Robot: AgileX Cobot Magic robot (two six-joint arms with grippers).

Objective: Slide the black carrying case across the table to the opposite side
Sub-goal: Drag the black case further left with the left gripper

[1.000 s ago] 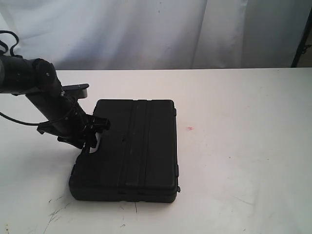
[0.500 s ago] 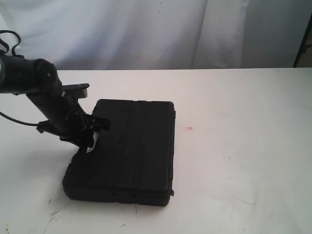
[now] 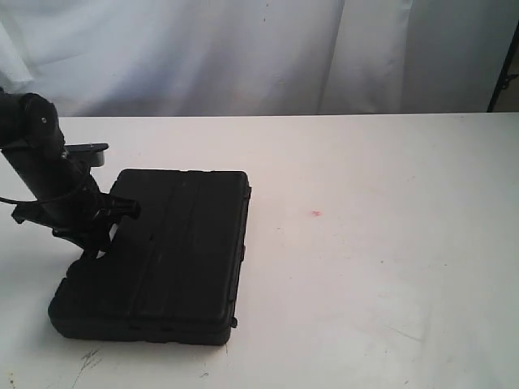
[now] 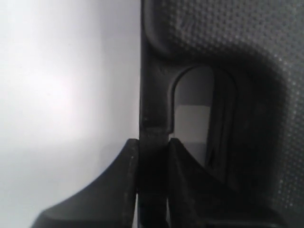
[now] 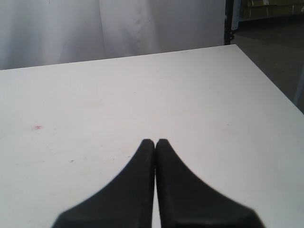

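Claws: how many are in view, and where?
2. The left claw grips the case by its handle at the table's left side. The right claw, shut, is over the table away from the case, seen only in its wrist view.

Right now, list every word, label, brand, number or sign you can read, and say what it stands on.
No readable text in any view.
On the black ribbed plastic carrying case: no label, brand or number shows.
On the large white tabletop: only a small red spot and dark scuff marks, no writing.
On the yellowish shapes beyond the table, right wrist view: too blurred to read.
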